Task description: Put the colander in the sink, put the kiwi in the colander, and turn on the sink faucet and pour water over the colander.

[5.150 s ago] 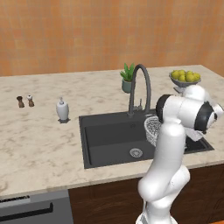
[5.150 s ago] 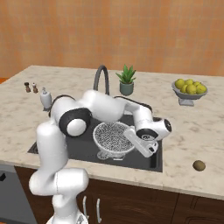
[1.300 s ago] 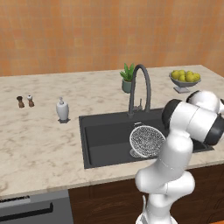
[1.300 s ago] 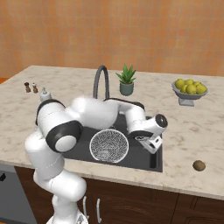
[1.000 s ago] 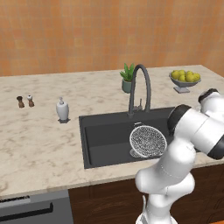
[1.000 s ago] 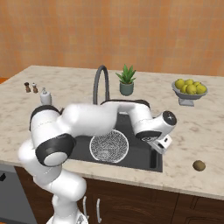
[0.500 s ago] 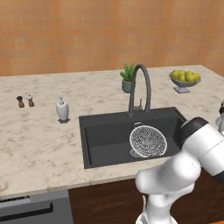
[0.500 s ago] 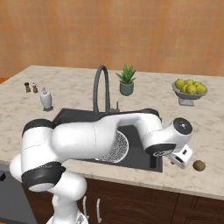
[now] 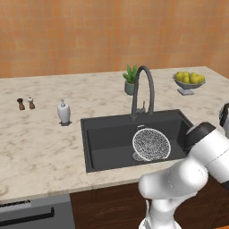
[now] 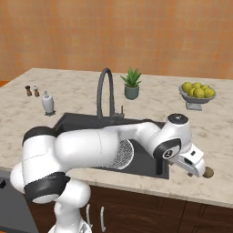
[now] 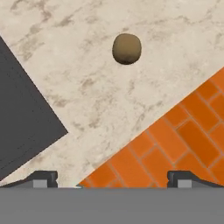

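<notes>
The silver-white mesh colander (image 9: 152,144) rests in the dark sink (image 9: 107,147) over the drain, below the gooseneck faucet (image 9: 144,89). In the right base view the arm covers most of the colander (image 10: 124,154). The brown kiwi (image 11: 127,48) lies on the marble counter near its front edge, right of the sink (image 10: 73,124). My gripper (image 11: 113,178) hovers above the counter's edge just short of the kiwi, open, its fingertips (image 11: 43,177) wide apart with nothing between them. In the right base view the hand (image 10: 193,164) half hides the kiwi (image 10: 209,172). No water is running.
A grey footed bowl of yellow-green fruit (image 9: 188,82) and a potted plant (image 9: 130,79) stand behind the sink. A soap dispenser (image 9: 64,112) and small shakers (image 9: 26,103) sit to its left. Orange floor tiles (image 11: 183,131) show past the counter edge.
The colander, held over the basin five seconds ago, now lies let go in the sink. The arm has swung right, out of the sink, to the counter edge by the kiwi.
</notes>
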